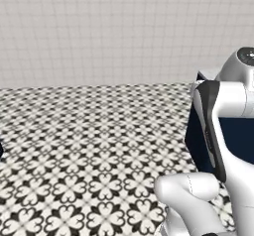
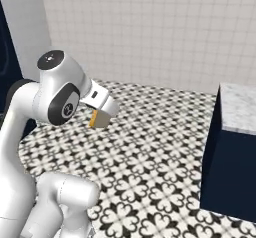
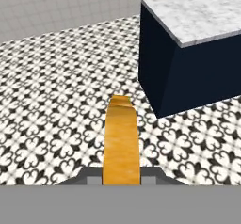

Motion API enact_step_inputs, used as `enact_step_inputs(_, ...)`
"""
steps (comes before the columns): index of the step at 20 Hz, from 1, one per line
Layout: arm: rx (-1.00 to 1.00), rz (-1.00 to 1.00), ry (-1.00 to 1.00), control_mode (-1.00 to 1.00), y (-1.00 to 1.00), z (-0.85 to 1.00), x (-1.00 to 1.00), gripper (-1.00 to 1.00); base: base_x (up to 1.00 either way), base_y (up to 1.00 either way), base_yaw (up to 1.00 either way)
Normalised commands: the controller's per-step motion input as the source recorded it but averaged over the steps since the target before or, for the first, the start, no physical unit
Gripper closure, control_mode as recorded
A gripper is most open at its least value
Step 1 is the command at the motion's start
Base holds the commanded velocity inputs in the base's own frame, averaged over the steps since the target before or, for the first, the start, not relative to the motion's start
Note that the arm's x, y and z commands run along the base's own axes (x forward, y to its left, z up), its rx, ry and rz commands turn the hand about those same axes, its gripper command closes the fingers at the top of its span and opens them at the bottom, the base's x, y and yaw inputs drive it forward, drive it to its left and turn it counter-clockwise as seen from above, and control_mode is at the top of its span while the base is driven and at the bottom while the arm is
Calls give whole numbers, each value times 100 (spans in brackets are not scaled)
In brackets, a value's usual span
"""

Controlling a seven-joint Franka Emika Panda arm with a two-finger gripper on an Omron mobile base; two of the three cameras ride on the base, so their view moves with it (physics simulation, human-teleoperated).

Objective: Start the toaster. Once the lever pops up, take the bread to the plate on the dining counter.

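- Nearest, in the hand view: our tool (image 3: 121, 180) is clamped narrow on the bread (image 3: 121, 140). We see the slice edge-on, golden-brown, rising straight up between the two dark fingertips.
- From the right base view, the bread (image 2: 99, 118) hangs at the tool (image 2: 102, 113) beside the arm's upper joint, carried well above the patterned floor (image 2: 150, 152) — not resting on anything.
- Further out: a corner of the dining worktop (image 3: 197, 16), marbled top over dark navy panels, stands ahead and to the right in the hand view. The same block shows at the right edge of the right base view (image 2: 240, 107), well apart from the tool.
- Far: a pale tiled wall (image 1: 99, 31) closes the room.
- Progress, judged: with the toasted slice in hand and away from any appliance, we take the toasting and pick-up steps as done. The transit is under way.
- Left to do: close the gap to the dining worktop, find the plate — none visible on the stretch of top we see — and set the bread on it.
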Motion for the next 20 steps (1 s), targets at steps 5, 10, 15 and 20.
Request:
enact_step_inputs(5, 0, 0, 0, 100, 0, 0, 0, 100, 100, 53, -36)
enact_step_inputs(10, 0, 0, 0, 100, 0, 0, 0, 100, 100, 52, -36)
enact_step_inputs(15, 0, 0, 0, 100, 0, 0, 0, 100, 100, 53, -37)
enact_step_inputs(20, 0, 0, 0, 100, 0, 0, 0, 100, 100, 57, -37)
